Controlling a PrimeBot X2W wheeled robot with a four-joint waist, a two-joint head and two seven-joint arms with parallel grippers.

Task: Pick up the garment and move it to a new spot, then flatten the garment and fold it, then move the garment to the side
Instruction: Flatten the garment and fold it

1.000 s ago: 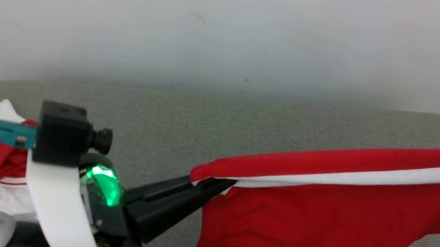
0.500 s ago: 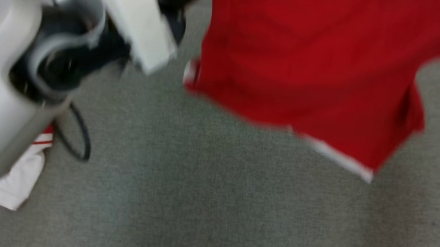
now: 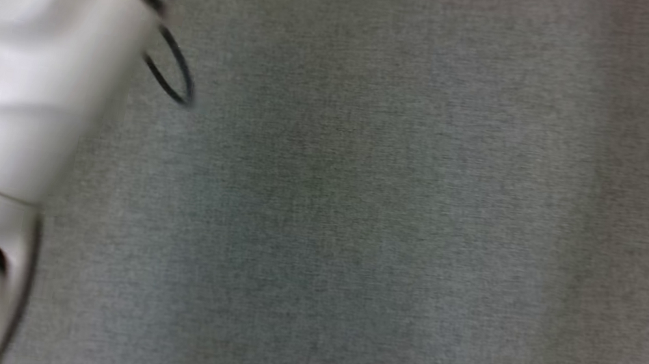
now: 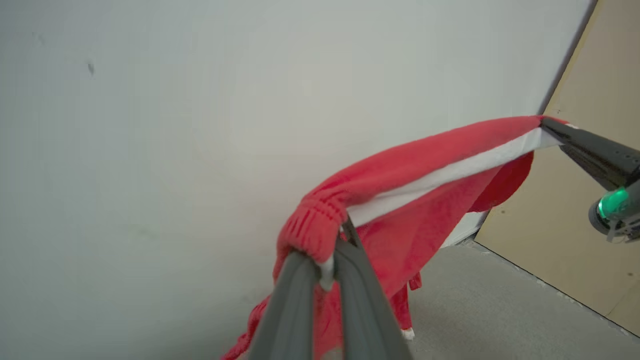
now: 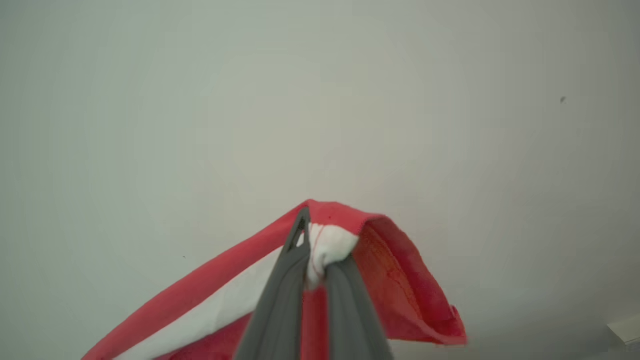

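The garment point(image 4: 410, 165) is red with a white band, and it hangs stretched in the air between my two grippers, in front of a pale wall. In the left wrist view my left gripper point(image 4: 327, 260) is shut on its gathered red edge. At the right of that view my right gripper point(image 4: 547, 125) pinches the far end. The right wrist view shows my right gripper point(image 5: 312, 250) shut on a white and red corner of the garment point(image 5: 400, 290). The rest of the cloth droops below.
The blurred head view looks down on a grey surface point(image 3: 391, 219), with a pale forearm point(image 3: 4, 89) at the left and a black cable loop point(image 3: 174, 74) beside it. A tan panel point(image 4: 575, 225) stands to the right of the white wall.
The head camera has swung downward, so the garment and the left gripper have slid out of the top of its view. Both grips look unchanged.
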